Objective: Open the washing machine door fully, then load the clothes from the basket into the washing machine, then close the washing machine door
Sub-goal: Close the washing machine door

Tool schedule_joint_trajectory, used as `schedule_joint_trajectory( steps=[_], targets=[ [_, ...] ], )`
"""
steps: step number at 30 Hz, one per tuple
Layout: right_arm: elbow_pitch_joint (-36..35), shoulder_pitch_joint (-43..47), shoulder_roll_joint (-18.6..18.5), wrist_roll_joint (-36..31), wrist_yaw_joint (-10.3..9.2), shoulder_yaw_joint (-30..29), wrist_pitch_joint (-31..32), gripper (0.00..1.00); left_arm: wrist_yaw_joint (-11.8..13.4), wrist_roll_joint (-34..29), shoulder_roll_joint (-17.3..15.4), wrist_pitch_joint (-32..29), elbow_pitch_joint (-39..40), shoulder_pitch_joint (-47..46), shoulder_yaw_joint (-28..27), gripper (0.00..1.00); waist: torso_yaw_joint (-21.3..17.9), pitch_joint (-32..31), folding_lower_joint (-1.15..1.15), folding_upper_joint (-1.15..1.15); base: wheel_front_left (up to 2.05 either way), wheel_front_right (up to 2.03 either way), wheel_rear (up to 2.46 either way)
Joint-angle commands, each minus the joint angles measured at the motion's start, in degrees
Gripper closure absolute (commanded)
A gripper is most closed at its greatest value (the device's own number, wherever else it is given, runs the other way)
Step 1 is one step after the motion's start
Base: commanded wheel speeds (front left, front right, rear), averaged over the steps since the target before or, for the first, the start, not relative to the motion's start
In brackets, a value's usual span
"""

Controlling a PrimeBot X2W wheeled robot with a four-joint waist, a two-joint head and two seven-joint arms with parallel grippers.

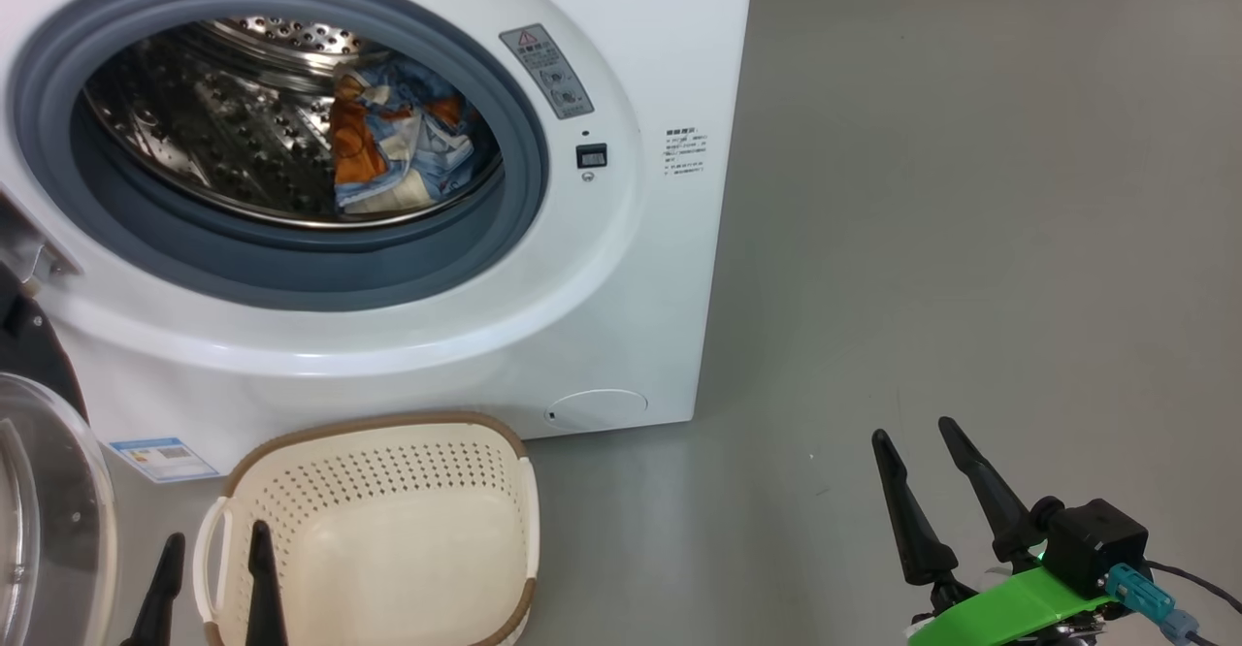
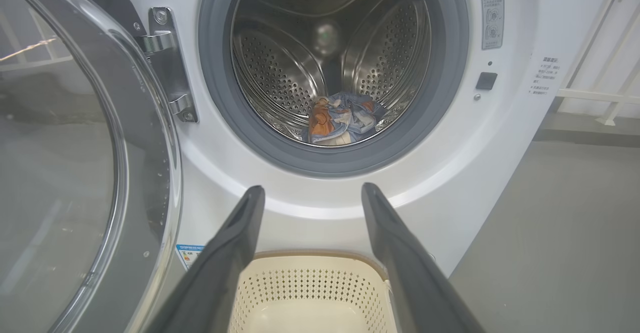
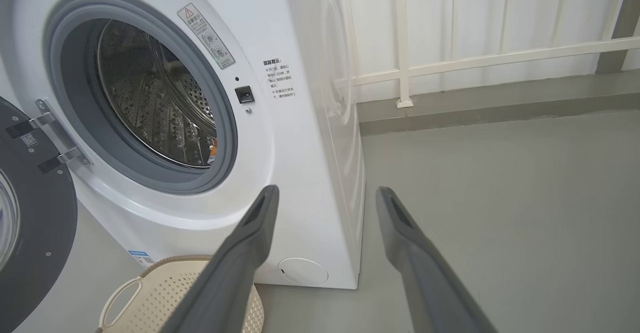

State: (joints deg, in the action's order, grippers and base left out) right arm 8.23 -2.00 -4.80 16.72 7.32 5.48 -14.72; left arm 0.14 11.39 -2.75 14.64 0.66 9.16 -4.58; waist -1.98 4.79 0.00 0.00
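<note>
Clothes point(image 1: 403, 142) lie crumpled in the steel drum point(image 1: 194, 113), low and towards its right side, blue and orange against the perforated metal. In the left wrist view they point(image 2: 342, 123) sit at the bottom of the drum, just behind the grey gasket point(image 2: 330, 160).

The door point(image 1: 39, 491) stands swung out at the left of the machine point(image 1: 621, 268), hung on a metal hinge point(image 2: 167, 63), with its glass bowl facing the robot.

The basket point(image 1: 378, 423) sits on the floor just in front of the machine, below the opening, with its perforated walls and pale bottom in plain sight.

The left gripper point(image 1: 217, 534) hangs over the basket's near left corner, fingers spread wide and holding nothing. The right gripper point(image 1: 912, 431) hovers well to the right over bare floor, also spread wide and holding nothing.

The floor point(image 1: 970, 239) is smooth, matt grey with a few faint specks. It runs right of the machine to a low grey kerb point(image 3: 475, 98). A white wall with a white railing point(image 3: 475, 58) rises behind the kerb. On the machine's front, a round white flap point(image 1: 595, 408) sits low on the right and a blue label point(image 1: 160, 457) low on the left.
</note>
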Motion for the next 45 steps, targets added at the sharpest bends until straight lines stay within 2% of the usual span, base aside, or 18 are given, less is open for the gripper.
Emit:
schedule_joint_trajectory(
  steps=[1, 45],
  targets=[
    [-1.36, -0.34, -0.14, -0.75, 0.17, 1.30, -0.28, 0.00, -0.20, 0.22, -0.26, 0.36, 0.97, -1.20, -2.42, 0.00, 0.06, -0.17, 0.00, 0.00, 0.00, 0.00, 0.00],
    [-0.55, -0.34, 0.07, -0.47, 0.17, 1.57, -0.28, 0.00, -1.66, -0.11, -0.13, 0.36, -0.88, -2.70, -1.96, 0.00, 0.57, -1.95, 0.00, 0.00, 0.00, 0.00, 0.00]
  ],
)
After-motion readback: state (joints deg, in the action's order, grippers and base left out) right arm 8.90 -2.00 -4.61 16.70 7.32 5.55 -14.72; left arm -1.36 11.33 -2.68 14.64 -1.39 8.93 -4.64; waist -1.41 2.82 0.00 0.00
